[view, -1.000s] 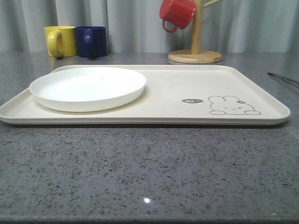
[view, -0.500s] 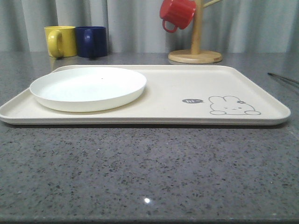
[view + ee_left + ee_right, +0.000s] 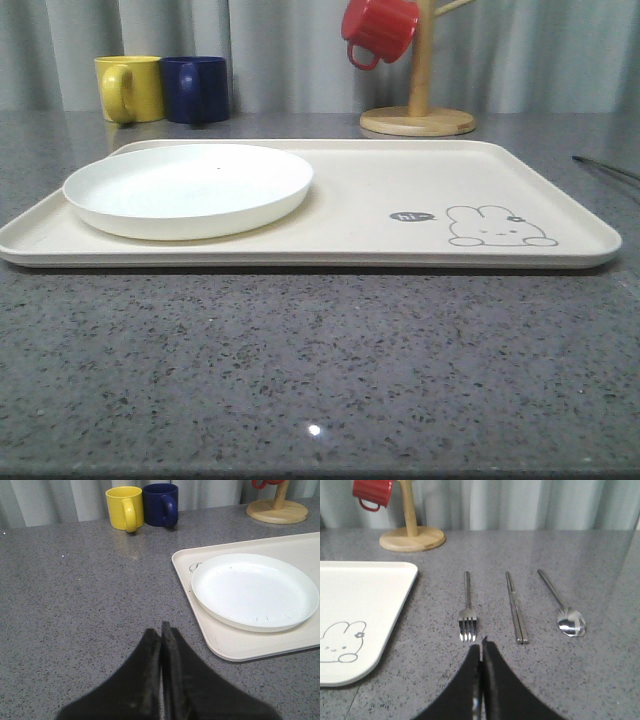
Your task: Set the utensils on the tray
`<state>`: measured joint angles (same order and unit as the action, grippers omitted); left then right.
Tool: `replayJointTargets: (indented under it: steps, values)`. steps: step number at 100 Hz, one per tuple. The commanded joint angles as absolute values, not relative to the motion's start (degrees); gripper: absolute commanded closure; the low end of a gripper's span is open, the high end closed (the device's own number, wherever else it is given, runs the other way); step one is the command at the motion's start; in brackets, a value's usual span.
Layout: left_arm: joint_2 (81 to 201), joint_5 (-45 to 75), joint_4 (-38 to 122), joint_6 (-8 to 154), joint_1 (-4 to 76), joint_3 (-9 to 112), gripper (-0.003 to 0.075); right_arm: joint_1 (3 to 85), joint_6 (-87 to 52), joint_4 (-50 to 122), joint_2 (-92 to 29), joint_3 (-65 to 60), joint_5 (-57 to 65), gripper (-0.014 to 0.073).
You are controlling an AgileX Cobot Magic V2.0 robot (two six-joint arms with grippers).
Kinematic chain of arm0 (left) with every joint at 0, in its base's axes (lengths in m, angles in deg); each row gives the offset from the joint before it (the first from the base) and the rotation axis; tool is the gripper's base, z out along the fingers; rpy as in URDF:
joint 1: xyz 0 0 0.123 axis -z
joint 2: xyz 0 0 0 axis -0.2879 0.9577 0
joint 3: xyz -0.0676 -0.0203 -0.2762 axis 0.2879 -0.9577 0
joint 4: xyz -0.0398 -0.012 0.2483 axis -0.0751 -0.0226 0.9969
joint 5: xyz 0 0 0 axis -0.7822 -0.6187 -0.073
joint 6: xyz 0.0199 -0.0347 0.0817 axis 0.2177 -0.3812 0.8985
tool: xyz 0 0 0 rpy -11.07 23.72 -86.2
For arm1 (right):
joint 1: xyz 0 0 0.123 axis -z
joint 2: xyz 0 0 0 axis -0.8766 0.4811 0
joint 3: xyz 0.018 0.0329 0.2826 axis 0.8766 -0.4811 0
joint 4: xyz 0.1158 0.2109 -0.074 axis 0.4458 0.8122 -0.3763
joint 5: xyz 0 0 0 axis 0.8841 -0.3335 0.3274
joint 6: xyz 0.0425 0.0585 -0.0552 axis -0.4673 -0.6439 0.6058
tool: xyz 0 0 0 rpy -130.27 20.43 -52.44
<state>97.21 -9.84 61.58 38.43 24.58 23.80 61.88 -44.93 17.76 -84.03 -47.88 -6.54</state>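
The cream tray (image 3: 360, 180) with its rabbit drawing lies across the middle of the grey table, and its corner also appears in both wrist views (image 3: 375, 585) (image 3: 235, 647). To its right, on the bare table, lie the fork (image 3: 467, 605), the chopsticks (image 3: 516, 607) and the spoon (image 3: 560, 605), side by side with handles pointing away. A thin dark sliver of utensils (image 3: 605, 166) shows at the far right in the front view. My right gripper (image 3: 481, 645) is shut and empty, just short of the fork's tines. My left gripper (image 3: 161, 629) is shut and empty over bare table, left of the tray.
A white plate (image 3: 188, 188) rests on the tray's left half. A yellow mug (image 3: 130, 88) and a navy mug (image 3: 195, 88) stand at the back left. A wooden mug stand (image 3: 418, 118) with a red mug (image 3: 378, 30) hanging on it is behind the tray.
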Motion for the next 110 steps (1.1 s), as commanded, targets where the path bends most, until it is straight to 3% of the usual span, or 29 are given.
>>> replayJointTargets:
  steps: [1, 19, 26, 45, 52, 70, 110]
  values:
    - [97.78, -4.68, 60.9, 37.86, 24.95, 25.26, 0.0739, 62.02, -44.57, 17.7, -78.15, -41.16, -9.92, 0.0661]
    - [97.78, -4.68, 60.9, 37.86, 24.95, 25.26, 0.0739, 62.02, -44.57, 17.76, -65.11, -31.45, -22.78, 0.062]
    - [97.78, -4.68, 60.9, 37.86, 24.95, 25.26, 0.0739, 62.02, -44.57, 18.32, -59.65, -27.91, -25.86, 0.0536]
    - [97.78, -4.68, 60.9, 37.86, 24.95, 25.26, 0.0739, 61.97, -44.57, 19.45, -46.77, -19.96, -27.0, 0.019]
    - [97.78, -4.68, 60.9, 37.86, 24.95, 25.26, 0.0739, 61.97, -44.57, 19.45, -42.51, -17.06, -27.16, 0.0127]
    - [97.78, -4.68, 60.9, 37.86, 24.95, 25.26, 0.0739, 61.97, -44.57, 20.7, -30.35, -8.92, -29.22, 0.0127]
    - [97.78, -4.68, 60.9, 37.86, 24.95, 25.26, 0.0739, 61.97, -44.52, 21.36, -1.26, 14.1, -47.63, 0.0127]
